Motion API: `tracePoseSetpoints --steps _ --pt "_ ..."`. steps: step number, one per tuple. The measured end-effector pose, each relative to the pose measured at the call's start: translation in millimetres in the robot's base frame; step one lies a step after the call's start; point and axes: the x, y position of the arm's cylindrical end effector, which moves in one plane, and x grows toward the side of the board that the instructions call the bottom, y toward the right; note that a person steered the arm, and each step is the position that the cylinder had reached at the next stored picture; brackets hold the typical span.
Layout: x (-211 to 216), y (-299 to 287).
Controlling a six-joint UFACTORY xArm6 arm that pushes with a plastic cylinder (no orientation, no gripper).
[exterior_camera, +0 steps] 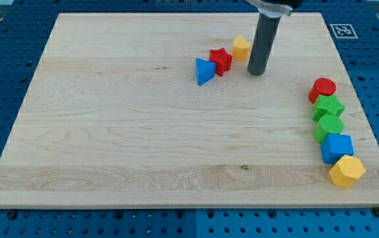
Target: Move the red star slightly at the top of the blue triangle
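The red star (220, 60) lies on the wooden board (123, 125) near the view's top, right of centre. It touches the blue triangle (204, 71), which sits just to its lower left. My tip (256, 72) is on the board to the right of the red star, a short gap away from it. A small yellow block (241, 47) sits between the star and the rod, slightly higher in the view, close to the rod's left side.
A column of blocks runs down the view's right edge: a red cylinder (322, 88), a green star-like block (327, 106), a green round block (328, 126), a blue block (337, 147) and a yellow hexagonal block (346, 171).
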Motion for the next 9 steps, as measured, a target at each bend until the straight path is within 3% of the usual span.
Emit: tracePoseSetpoints --steps 4,9 --pt "-56 -53" --pt "-112 -66"
